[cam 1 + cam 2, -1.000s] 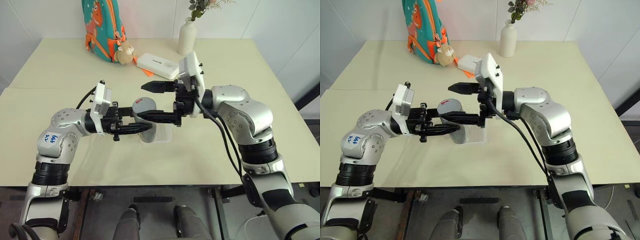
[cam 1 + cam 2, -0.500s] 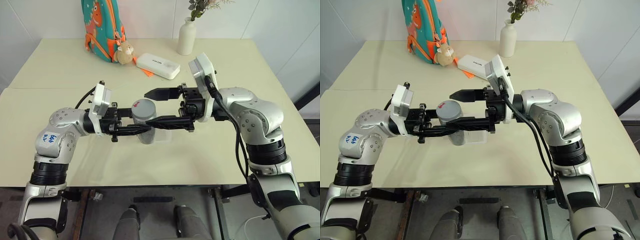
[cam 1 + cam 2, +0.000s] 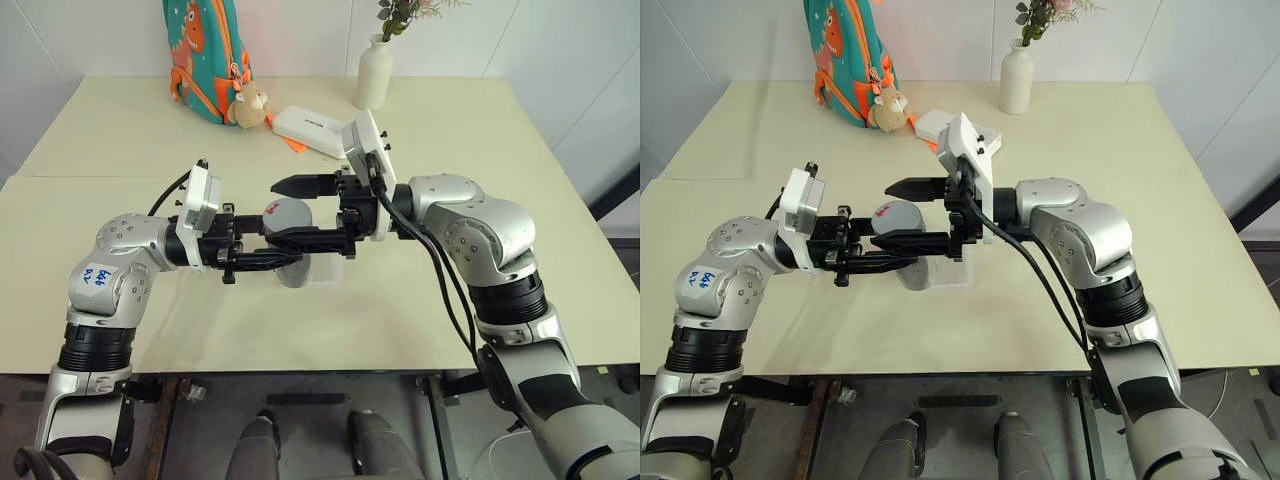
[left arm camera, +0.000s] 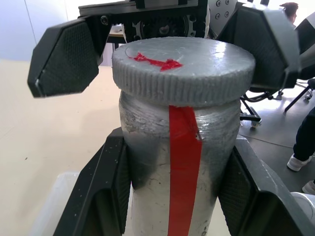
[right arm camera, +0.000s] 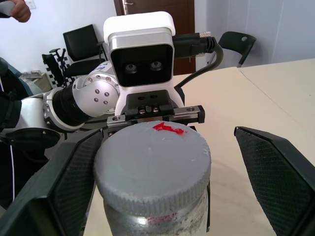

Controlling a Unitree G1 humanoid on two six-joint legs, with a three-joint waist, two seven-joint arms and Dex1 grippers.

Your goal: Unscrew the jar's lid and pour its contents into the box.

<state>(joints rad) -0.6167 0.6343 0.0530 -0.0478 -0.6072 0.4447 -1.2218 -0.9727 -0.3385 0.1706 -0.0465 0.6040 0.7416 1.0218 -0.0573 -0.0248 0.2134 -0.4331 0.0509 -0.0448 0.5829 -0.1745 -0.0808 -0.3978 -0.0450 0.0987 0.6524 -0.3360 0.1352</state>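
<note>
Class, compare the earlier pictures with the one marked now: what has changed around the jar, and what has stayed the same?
The right gripper, open throughout, drew back to the right, then returned left; its fingers now stand on either side of the lid without closing on it. Nothing was grasped or released. The left gripper stays shut on the jar, held above the box; the lid is still on.

You are working in an office-style test room: pale table (image 3: 120, 140) against white walls, black office chairs (image 5: 83, 42) and a brown door (image 5: 152, 7) behind (a person's shoes (image 4: 301, 164) nearby).
</note>
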